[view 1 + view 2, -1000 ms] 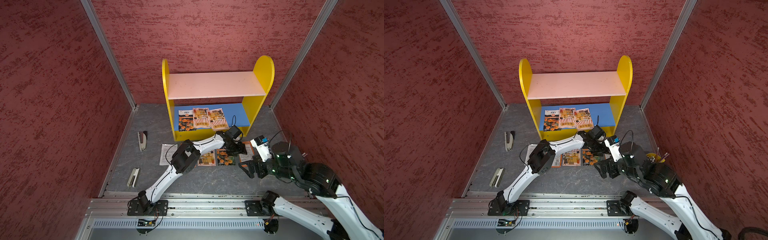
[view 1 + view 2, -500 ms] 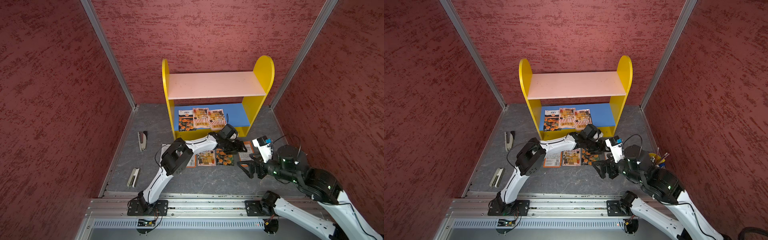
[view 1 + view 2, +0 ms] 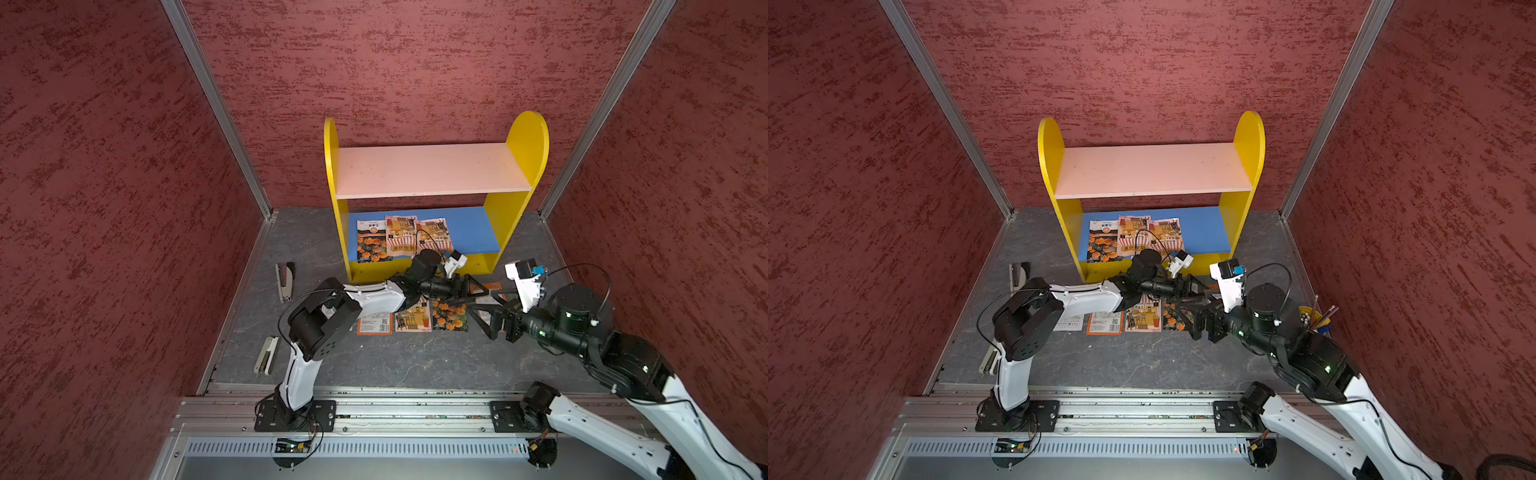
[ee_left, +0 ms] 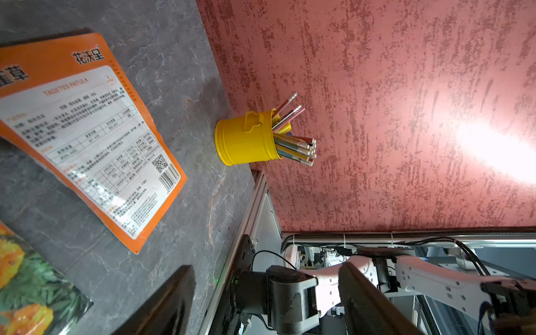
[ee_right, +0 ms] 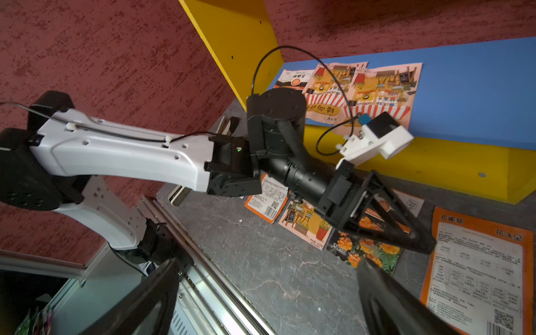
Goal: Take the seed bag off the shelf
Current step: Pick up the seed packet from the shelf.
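Inspected red textured walls (image 3: 415, 62) on three sides and grey stone-look tabletop (image 3: 395, 365). Found the left gripper (image 3: 482, 290) well above the table, jaws spread wide and holding nothing, with clear space between its fingers in the wrist view. Found the right gripper (image 3: 484, 320) just beside it, pointed the opposite way, likewise fully parted and empty. Located the shelf (image 3: 525, 141) just off the left gripper's side, toward the rear wall, pink upper board (image 3: 428, 170) bare. Counted three seed bags flat on the blue lower board (image 3: 473, 232): a marigold bag (image 3: 371, 245) farthest from the left gripper, a striped-stall bag (image 3: 400, 235) in the middle, a second striped-stall bag (image 3: 434, 232) nearest, just behind the gripper's wrist. Noted further bags (image 3: 413, 320) flat on the table under and around both grippers, among them an orange-backed bag (image 4: 87, 139) beside the left fingers. Judged the step in hand as the gap between carries: nothing gripped, three bags on the shelf. Judged the next move as calling for a turn toward the lower board, a low entry beneath the pink board, and a pinch on the front edge of the nearest bag without dragging its neighbour.
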